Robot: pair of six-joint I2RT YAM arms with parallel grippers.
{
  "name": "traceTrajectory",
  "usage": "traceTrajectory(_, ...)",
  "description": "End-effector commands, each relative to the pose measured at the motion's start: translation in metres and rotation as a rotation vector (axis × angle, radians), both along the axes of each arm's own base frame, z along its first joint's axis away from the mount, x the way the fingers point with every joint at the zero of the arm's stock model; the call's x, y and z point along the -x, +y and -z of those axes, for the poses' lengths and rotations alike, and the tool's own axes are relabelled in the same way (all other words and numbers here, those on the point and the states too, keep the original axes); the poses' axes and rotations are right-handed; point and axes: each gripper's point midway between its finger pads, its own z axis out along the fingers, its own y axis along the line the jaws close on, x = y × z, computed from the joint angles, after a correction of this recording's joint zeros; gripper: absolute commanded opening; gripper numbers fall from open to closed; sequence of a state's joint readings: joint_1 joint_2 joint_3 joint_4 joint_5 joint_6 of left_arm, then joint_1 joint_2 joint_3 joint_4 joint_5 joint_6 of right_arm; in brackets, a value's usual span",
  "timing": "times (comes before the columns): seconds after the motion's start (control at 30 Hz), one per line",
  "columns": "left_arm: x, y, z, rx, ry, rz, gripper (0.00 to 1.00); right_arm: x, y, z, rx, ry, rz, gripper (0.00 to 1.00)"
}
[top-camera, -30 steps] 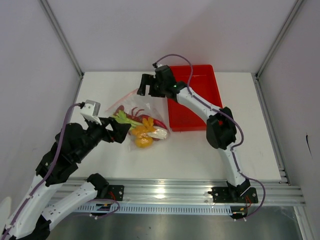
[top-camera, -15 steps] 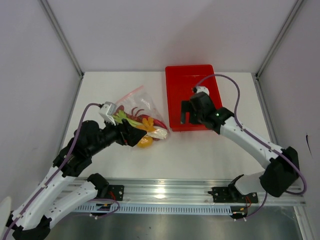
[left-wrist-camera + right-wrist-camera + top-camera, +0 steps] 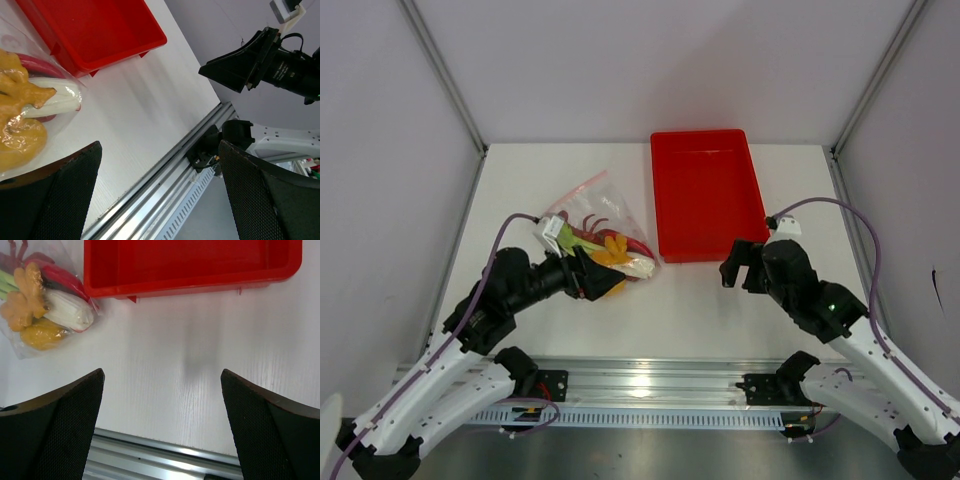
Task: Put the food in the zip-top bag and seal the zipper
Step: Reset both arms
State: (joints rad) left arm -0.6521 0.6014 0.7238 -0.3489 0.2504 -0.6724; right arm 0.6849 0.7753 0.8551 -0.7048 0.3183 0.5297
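Note:
The clear dotted zip-top bag lies on the table left of centre with the food inside: red lobster, green-and-white stalk and yellow-orange pieces. Its pinkish zipper runs along the far-left edge; I cannot tell whether it is sealed. My left gripper is open and empty at the bag's near end; its wrist view shows the yellow pieces and the stalk at the left. My right gripper is open and empty, apart from the bag, near the tray's front edge.
A red rectangular tray stands at the back right of the bag, also in the wrist views. The metal rail runs along the table's near edge. White walls close in the table.
My right arm has pulled back from the bag's far end, across the tray, to the near right. My left gripper has shifted right along the bag's near end. The bag stays put.

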Motion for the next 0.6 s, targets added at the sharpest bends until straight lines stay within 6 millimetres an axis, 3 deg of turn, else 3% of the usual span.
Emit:
traceTrajectory(0.0, 0.005, -0.009, -0.012, 0.076, -0.012, 0.042, 0.99, 0.007, -0.007, 0.008, -0.011, 0.027, 0.035, 0.99)
traceTrajectory(0.33, 0.003, -0.013, -0.017, 0.082, -0.015, 0.054, 0.99, 0.004, 0.011, 0.002, -0.112, 0.0, -0.008, 0.99)
traceTrajectory(0.57, 0.003, -0.012, -0.017, 0.079, -0.029, 0.052, 1.0, 0.002, 0.009, 0.001, -0.124, -0.012, 0.01, 0.99)
